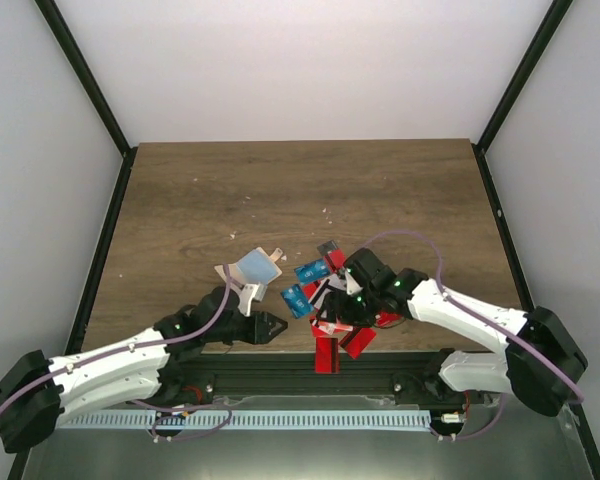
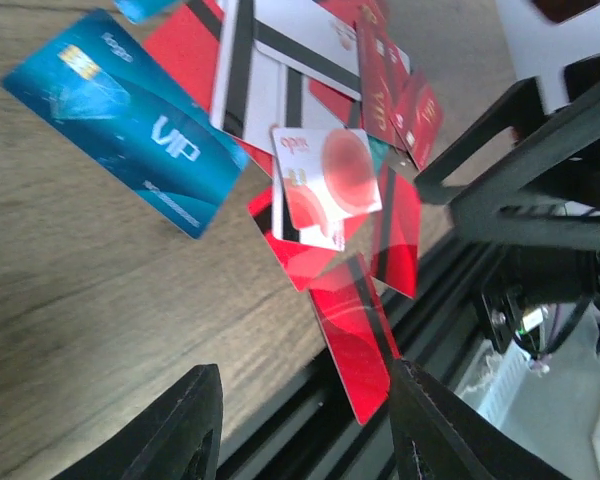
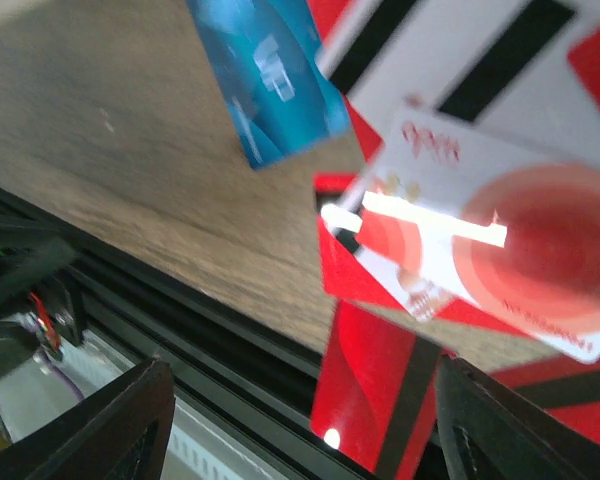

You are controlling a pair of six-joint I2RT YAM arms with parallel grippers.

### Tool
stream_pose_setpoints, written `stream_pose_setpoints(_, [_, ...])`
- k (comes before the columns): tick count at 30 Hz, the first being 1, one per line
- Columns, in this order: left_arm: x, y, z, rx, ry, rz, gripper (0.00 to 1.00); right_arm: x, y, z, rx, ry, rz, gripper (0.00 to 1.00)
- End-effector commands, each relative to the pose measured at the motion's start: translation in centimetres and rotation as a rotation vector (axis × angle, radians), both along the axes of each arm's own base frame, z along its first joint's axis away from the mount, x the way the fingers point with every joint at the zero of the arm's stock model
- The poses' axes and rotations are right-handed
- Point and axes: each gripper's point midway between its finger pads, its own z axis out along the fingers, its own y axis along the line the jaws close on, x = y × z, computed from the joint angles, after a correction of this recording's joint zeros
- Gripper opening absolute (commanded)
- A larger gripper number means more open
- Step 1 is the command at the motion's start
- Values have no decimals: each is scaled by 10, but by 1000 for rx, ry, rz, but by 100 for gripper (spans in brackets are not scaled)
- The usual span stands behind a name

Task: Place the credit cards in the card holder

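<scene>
The credit cards [image 1: 326, 340] lay heaped under the right pincer [image 1: 342, 308], whose jaws stood wide apart, holding nothing. One red card [image 2: 355, 340] jutted over the near edge of the worktop [image 1: 280, 190], just ahead of the left pincer [image 2: 305, 435], also open and empty. The card holder [image 1: 246, 293] lay close by the left pincer, on its far side. Bare worktop stretched beyond both.

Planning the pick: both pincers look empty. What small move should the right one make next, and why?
Probably lower the right pincer onto the white card with the red circle and close. Its jaws stand open and empty, and that card lies topmost on the red cards.
</scene>
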Motion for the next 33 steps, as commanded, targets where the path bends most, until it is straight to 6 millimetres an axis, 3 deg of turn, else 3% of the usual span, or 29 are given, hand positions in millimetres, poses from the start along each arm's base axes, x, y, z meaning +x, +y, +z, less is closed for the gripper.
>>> stream_pose_setpoints(1, [-9,-16,13,-56,-21,-62,48,-36,-8,-21,-15,133,39,72])
stream_pose_setpoints(10, [-45,-42,4,-88,30,-216,46,-69,-16,-31,-1,195,76,64])
stream_pose_setpoints(18, [-70,-59,-20,-37,99,-299,46,-72,-15,-35,26,186,75,50])
stream_pose_setpoints(33, [-70,-81,-47,-33,198,-242,50,-80,-19,-54,28,206,83,40])
